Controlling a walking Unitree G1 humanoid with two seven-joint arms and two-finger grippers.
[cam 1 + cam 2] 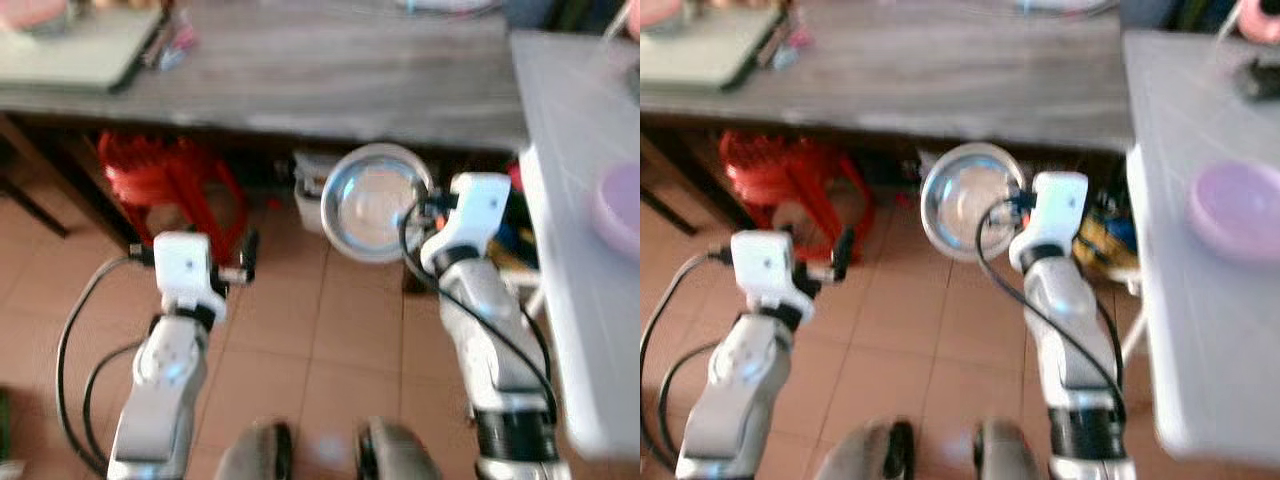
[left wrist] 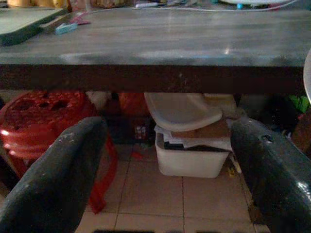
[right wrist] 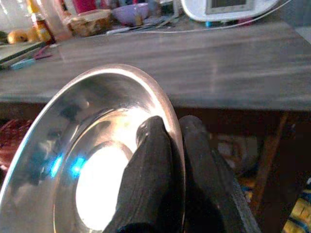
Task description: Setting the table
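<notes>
Right gripper [image 3: 167, 145] jaws clamp the steel plate's [image 1: 372, 203] rim at 3 o'clock, in front of the wooden tabletop [image 1: 330, 70]; left gripper [image 2: 167, 165] jaws spread, released.

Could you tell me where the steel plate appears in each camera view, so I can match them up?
Left eye view: steel plate at centre, at the right gripper.
Right eye view: plate left of centre.
Left wrist view: a pale edge sliver at the frame border, likely the plate.
Right wrist view: large, clamped by the black fingers.
Shared landmark: the dark wooden table.

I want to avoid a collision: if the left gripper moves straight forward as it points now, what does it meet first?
Probably the things on the wooden table: the open left gripper aims over the tabletop edge, with tiled floor before it. Depth is unclear.
</notes>
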